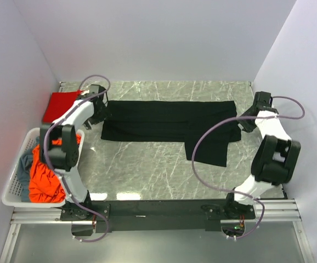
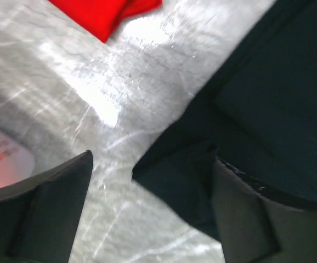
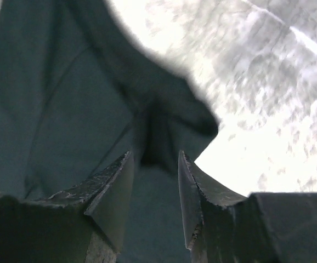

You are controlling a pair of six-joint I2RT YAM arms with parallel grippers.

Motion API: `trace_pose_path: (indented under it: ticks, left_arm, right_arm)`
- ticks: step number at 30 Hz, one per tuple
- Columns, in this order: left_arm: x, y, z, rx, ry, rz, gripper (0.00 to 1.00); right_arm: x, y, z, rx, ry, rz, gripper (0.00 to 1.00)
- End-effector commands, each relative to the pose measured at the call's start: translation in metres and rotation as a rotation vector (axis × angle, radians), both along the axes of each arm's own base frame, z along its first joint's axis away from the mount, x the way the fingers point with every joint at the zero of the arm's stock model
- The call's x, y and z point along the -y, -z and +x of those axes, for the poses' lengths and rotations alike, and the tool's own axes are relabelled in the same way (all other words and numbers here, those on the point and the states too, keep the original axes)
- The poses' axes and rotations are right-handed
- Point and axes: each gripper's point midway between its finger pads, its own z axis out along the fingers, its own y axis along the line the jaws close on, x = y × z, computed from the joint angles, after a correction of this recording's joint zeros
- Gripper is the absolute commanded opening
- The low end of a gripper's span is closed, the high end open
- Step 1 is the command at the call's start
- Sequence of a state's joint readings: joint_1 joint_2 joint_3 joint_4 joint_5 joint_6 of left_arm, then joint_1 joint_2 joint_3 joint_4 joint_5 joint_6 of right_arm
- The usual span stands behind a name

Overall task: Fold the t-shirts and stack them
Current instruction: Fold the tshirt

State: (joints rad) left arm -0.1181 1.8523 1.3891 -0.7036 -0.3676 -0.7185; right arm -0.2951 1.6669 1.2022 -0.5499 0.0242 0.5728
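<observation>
The black t-shirt (image 1: 164, 123) lies flat across the middle of the table (image 1: 147, 175). It forms a long band running left to right, and a narrower flap hangs toward the near edge at its right end. The right gripper (image 1: 245, 121) sits at the shirt's right edge. In the right wrist view its fingers (image 3: 112, 192) stand partly open above the black cloth, with nothing pinched between the tips. The cloth puckers there and bare table shows just beyond the hem. The left gripper (image 1: 99, 112) is at the opposite, left edge. In the left wrist view its fingers (image 2: 43, 208) are spread wide: one is over bare table, the other over the black cloth. A dark corner of the shirt lies in the gap between them, not clasped. The bright red t-shirt (image 1: 60, 107) lies folded in the far left corner of the table, just beyond the left gripper and apart from the black shirt. Its corner shows at the top of the left wrist view (image 2: 103, 13). The white basket (image 1: 16, 192) stands at the near left beside the left arm's base. Inside it, the orange-red t-shirt (image 1: 43, 178) is heaped and stays within the right rim. The grey-blue t-shirt (image 1: 22, 164) is crumpled against the basket's left side.
</observation>
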Motion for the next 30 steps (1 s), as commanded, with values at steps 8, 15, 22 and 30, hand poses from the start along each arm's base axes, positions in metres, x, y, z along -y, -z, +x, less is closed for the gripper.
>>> trace_pose_path:
  ticks: [8, 15, 22, 30]
  left_arm:
    - [-0.008, -0.066, -0.043, 0.175, 0.014, 0.001, 0.99]
    - [-0.011, -0.039, -0.067, 0.149, 0.021, 0.003, 0.99]
    - [-0.008, -0.036, -0.05, 0.138, 0.014, -0.002, 0.99]
    - [0.001, -0.036, -0.046, 0.181, 0.083, -0.027, 0.99]
  right_arm:
    - [-0.073, 0.0, -0.072, -0.024, -0.193, -0.094, 0.5]
    - [-0.106, 0.036, -0.103, -0.096, -0.292, -0.08, 0.52]
    - [-0.108, 0.044, -0.105, -0.138, -0.322, -0.096, 0.52]
    - [-0.117, 0.067, -0.122, -0.231, -0.37, -0.107, 0.52]
